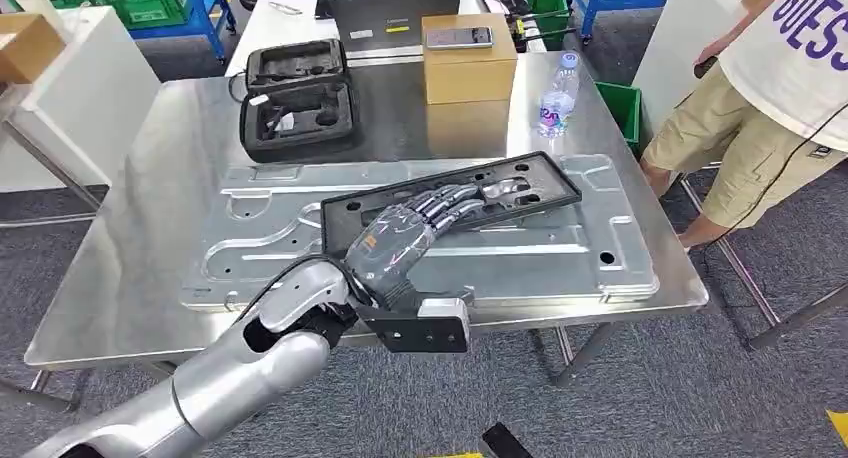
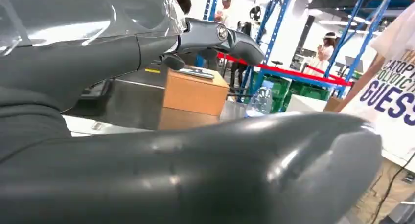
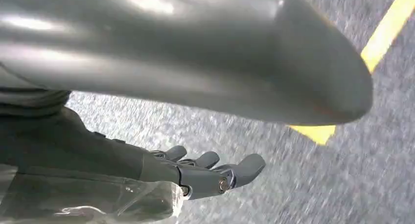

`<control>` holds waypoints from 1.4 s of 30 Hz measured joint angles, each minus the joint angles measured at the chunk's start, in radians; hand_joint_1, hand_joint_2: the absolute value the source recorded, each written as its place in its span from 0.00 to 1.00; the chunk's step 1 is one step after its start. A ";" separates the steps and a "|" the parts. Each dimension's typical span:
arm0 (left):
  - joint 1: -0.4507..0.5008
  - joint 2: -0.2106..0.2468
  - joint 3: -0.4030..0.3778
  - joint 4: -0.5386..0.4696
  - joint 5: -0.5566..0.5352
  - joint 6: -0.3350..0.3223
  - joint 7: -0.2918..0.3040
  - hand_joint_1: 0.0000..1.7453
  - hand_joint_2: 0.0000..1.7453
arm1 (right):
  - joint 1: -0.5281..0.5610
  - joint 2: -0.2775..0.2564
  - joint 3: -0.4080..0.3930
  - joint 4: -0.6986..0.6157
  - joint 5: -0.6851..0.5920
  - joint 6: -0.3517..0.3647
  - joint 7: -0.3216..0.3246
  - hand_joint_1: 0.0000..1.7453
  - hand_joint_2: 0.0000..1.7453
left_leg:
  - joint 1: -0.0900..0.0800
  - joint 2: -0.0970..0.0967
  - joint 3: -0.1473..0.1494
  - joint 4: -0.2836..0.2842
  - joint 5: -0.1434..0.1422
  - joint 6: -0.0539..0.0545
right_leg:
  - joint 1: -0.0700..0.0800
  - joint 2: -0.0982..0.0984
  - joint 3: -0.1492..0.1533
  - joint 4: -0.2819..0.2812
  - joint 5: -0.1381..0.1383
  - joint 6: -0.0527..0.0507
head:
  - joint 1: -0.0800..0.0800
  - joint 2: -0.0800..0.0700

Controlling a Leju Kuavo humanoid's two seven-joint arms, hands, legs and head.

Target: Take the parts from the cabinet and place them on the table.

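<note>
A flat black tray-like part (image 1: 541, 179) lies at a slant on a large silver metal plate (image 1: 560, 250) on the steel table (image 1: 130, 258). My left hand (image 1: 430, 223) reaches in from the near edge and lies stretched out over the middle of the black part, fingers apart and grasping nothing. Whether it touches the part I cannot tell. In the left wrist view its fingers (image 2: 220, 38) point straight out with nothing in them. My right hand (image 3: 195, 175) hangs over grey carpet, its fingers loosely extended and holding nothing.
At the table's far side stand an open black foam case (image 1: 297, 98), a cardboard box (image 1: 468, 68) with a phone (image 1: 459, 37) on it, and a water bottle (image 1: 558, 96). A person (image 1: 770, 98) stands at the right. A yellow floor line (image 3: 386, 33) runs under the right hand.
</note>
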 joint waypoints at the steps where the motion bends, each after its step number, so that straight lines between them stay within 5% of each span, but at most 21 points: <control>1: 0.001 0.000 0.000 0.000 0.000 0.000 0.000 0.00 0.00 | 0.001 0.001 0.000 0.000 0.000 0.000 0.000 0.00 0.00 | 0.008 0.001 0.002 -0.021 0.020 0.008 | 0.001 0.000 -0.002 -0.002 0.000 0.004 | 0.000 0.000; 3: 0.000 0.000 -0.001 0.000 0.005 0.000 0.000 0.00 0.00 | 0.002 -0.002 0.000 0.000 0.000 0.000 0.000 0.00 0.00 | 0.012 0.005 -0.008 -0.032 0.041 0.014 | 0.003 0.001 -0.027 0.056 -0.071 0.006 | 0.002 0.000; 6: 0.017 0.000 -0.006 0.000 0.012 -0.003 -0.004 0.00 0.00 | 0.005 -0.004 0.000 0.000 0.000 0.000 0.000 0.00 0.00 | 0.012 0.006 -0.038 -0.029 0.063 0.017 | 0.003 0.000 -0.099 0.286 -0.199 0.016 | 0.006 0.000; 8: 0.029 0.000 -0.008 0.000 0.027 -0.010 -0.014 0.00 0.00 | 0.008 -0.004 0.000 0.000 0.000 0.000 0.000 0.00 0.00 | 0.013 0.006 -0.057 -0.026 0.074 0.015 | 0.001 0.000 -0.088 0.305 -0.180 0.020 | 0.007 0.000; 11: 0.049 0.000 -0.008 0.001 0.072 -0.029 -0.045 0.00 0.00 | 0.008 -0.005 0.000 0.000 0.001 0.000 0.000 0.00 0.00 | 0.020 0.006 -0.092 -0.003 0.087 0.002 | -0.007 -0.001 0.083 0.055 -0.083 0.031 | 0.007 0.000; 12: 0.055 0.000 -0.008 0.002 0.086 -0.036 -0.057 0.00 0.00 | 0.006 -0.003 0.000 0.000 0.001 0.000 0.000 0.00 0.00 | 0.017 0.006 -0.106 0.004 0.090 -0.004 | -0.001 0.001 0.114 0.007 -0.120 0.033 | 0.008 0.000; 13: 0.064 0.000 -0.009 0.005 0.099 -0.044 -0.067 0.00 0.00 | 0.006 -0.003 0.000 0.000 0.000 0.000 -0.001 0.00 0.00 | 0.015 0.006 -0.111 0.012 0.092 -0.007 | 0.005 0.006 0.104 0.006 -0.105 0.013 | 0.008 0.000; 17: 0.120 -0.004 -0.018 0.038 0.158 -0.081 -0.130 0.00 0.00 | 0.009 -0.003 0.000 0.000 0.000 0.000 0.000 0.00 0.00 | 0.021 0.006 -0.128 0.022 0.101 -0.025 | 0.003 0.004 0.083 0.006 -0.088 -0.017 | 0.008 0.000; 18: 0.131 -0.006 -0.021 0.048 0.166 -0.088 -0.141 0.00 0.00 | 0.007 -0.003 0.000 0.000 0.000 0.000 0.001 0.00 0.00 | 0.023 0.005 -0.142 0.051 0.061 -0.034 | 0.003 0.004 0.071 0.006 -0.080 -0.027 | 0.005 0.000; 21: 0.158 -0.011 -0.030 0.077 0.172 -0.092 -0.160 0.00 0.00 | 0.008 -0.003 0.000 0.000 0.000 0.000 0.001 0.00 0.00 | 0.032 0.005 -0.217 0.291 -0.090 -0.052 | 0.006 0.003 0.042 0.006 -0.058 -0.035 | 0.002 0.000; 23: 0.169 -0.012 -0.036 0.097 0.172 -0.093 -0.161 0.00 0.00 | 0.008 -0.004 0.000 0.000 0.000 0.000 0.002 0.00 0.00 | 0.033 0.005 -0.216 0.348 -0.096 -0.052 | 0.007 0.002 0.025 0.007 -0.044 -0.034 | 0.002 0.000; 24: 0.172 -0.013 -0.038 0.105 0.176 -0.098 -0.161 0.00 0.00 | 0.008 -0.004 0.000 0.000 0.000 0.000 0.002 0.00 0.00 | 0.033 0.004 -0.182 0.308 -0.073 -0.050 | 0.008 0.002 0.017 0.007 -0.038 -0.033 | 0.002 0.000; 26: 0.178 -0.025 -0.040 0.128 0.194 -0.126 -0.164 0.00 0.00 | 0.008 -0.003 0.000 0.000 0.000 0.000 0.002 0.00 0.00 | 0.029 0.004 -0.055 0.112 -0.008 -0.037 | 0.008 0.003 0.005 0.006 -0.025 -0.029 | 0.002 0.000; 28: 0.191 -0.046 -0.042 0.168 0.208 -0.138 -0.190 0.00 0.00 | 0.007 -0.002 0.000 0.000 0.000 0.000 0.004 0.00 0.00 | 0.017 0.003 0.012 -0.010 -0.016 -0.024 | 0.008 0.002 -0.005 0.005 -0.012 -0.018 | 0.002 0.000; 32: 0.237 -0.085 -0.050 0.300 0.225 -0.146 -0.243 0.00 0.00 | 0.008 0.005 0.000 0.000 0.000 0.000 0.009 0.00 0.00 | 0.014 0.004 0.005 -0.032 0.023 0.000 | 0.001 0.004 -0.004 -0.015 0.011 0.011 | 0.002 0.000; 34: 0.253 -0.105 -0.053 0.362 0.225 -0.148 -0.251 0.00 0.00 | 0.008 0.004 0.000 0.000 0.000 0.000 0.011 0.00 0.00 | 0.017 0.007 -0.005 -0.041 0.043 0.009 | 0.003 0.002 -0.030 0.052 -0.069 0.010 | 0.005 0.000; 36: 0.275 -0.124 -0.057 0.436 0.227 -0.154 -0.253 0.00 0.00 | 0.008 0.004 0.000 0.000 0.001 0.000 0.013 0.00 0.00 | 0.015 0.009 -0.022 -0.040 0.057 0.015 | 0.003 0.002 -0.086 0.225 -0.175 0.015 | 0.009 0.000; 38: 0.299 -0.130 -0.060 0.493 0.236 -0.161 -0.251 0.00 0.00 | 0.010 0.004 0.000 0.000 0.001 0.000 0.015 0.00 0.00 | 0.014 0.011 -0.043 -0.036 0.072 0.014 | 0.003 0.001 -0.102 0.314 -0.190 0.019 | 0.010 0.000; 40: 0.313 -0.136 -0.061 0.529 0.240 -0.164 -0.249 0.00 0.00 | 0.011 0.004 0.000 0.000 0.000 0.000 0.016 0.00 0.00 | 0.015 0.011 -0.060 -0.031 0.081 0.011 | 0.002 0.001 -0.055 0.261 -0.146 0.020 | 0.010 0.000; 41: 0.320 -0.141 -0.064 0.561 0.240 -0.165 -0.249 0.00 0.00 | 0.010 0.004 0.000 0.000 0.000 0.000 0.016 0.00 0.00 | 0.017 0.010 -0.077 -0.023 0.088 0.007 | 0.001 0.001 0.028 0.135 -0.091 0.021 | 0.010 0.000; 42: 0.323 -0.145 -0.064 0.575 0.242 -0.166 -0.248 0.00 0.00 | 0.008 0.003 0.000 0.000 0.000 0.000 0.016 0.00 0.00 | 0.018 0.009 -0.087 -0.012 0.090 0.003 | 0.000 0.001 0.091 0.038 -0.080 0.021 | 0.010 0.000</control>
